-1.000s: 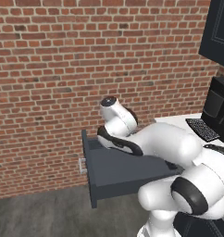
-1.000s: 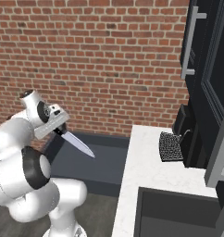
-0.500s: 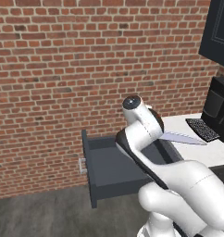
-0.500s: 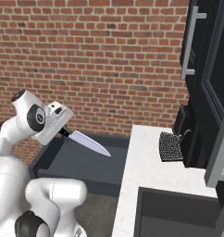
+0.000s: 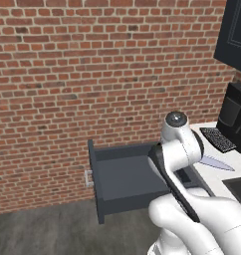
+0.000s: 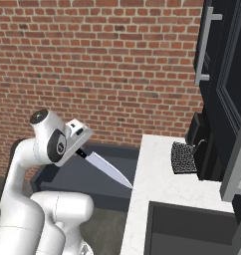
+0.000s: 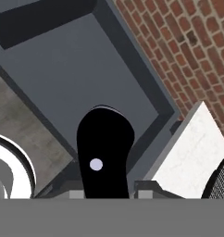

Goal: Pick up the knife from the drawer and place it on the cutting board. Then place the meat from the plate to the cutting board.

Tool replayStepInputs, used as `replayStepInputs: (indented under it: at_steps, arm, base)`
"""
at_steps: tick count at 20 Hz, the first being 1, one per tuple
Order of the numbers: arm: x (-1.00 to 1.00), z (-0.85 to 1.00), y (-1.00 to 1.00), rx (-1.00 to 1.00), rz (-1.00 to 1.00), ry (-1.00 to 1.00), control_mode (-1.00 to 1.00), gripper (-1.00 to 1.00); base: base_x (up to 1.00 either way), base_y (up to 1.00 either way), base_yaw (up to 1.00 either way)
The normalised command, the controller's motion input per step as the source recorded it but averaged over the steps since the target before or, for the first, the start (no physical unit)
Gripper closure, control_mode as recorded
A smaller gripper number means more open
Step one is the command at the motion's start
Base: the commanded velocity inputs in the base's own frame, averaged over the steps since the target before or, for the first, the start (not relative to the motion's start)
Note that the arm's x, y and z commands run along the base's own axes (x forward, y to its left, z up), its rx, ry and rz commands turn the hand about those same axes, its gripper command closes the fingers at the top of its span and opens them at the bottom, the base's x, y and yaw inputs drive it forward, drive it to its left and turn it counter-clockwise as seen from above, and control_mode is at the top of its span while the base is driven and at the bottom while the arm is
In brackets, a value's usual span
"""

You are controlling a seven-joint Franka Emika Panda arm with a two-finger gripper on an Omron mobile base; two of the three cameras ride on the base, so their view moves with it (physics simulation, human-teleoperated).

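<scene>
Swinging from above the drawer [image 5: 127,179], the knife [image 6: 106,170] now points over the white counter [image 6: 165,164], jaws clamped on its black handle. Carrying step: next, find the cutting board.

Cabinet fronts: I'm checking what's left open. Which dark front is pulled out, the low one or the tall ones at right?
The low drawer stands pulled out, interior showing; the tall cabinet doors with bar handles are shut.

Matt dark drawer [image 5: 127,177], rough brick wall [image 5: 92,79], smooth silvery knife [image 6: 108,170] blade, speckled white counter [image 6: 167,172].
</scene>
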Motion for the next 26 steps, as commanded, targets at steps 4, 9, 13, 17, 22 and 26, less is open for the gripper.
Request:
replayStepInputs:
  at_steps: [4,9,13,17,22,26]
  arm:
    - [0.0,0.0,0.0,0.0,0.0,0.0,-1.0,1.0]
    - [0.0,-0.01,0.06,0.0,0.0,0.01,-1.0,1.0]
    - [-0.03,-0.05,0.25,0.0,0.0,0.05,1.0,1.0]
    - [0.0,0.0,0.0,0.0,0.0,0.0,1.0,1.0]
    - [0.0,0.0,0.0,0.0,0.0,0.0,1.0,1.0]
    - [0.0,0.0,0.0,0.0,0.0,0.0,1.0,1.0]
  base:
    - [0.0,0.0,0.0]
    - [0.0,0.0,0.0]
    - [-0.02,0.09,0.0]
    - [-0.02,0.78,-0.09]
    - [0.0,0.79,-0.49]
    - [-0.08,0.19,-0.9]
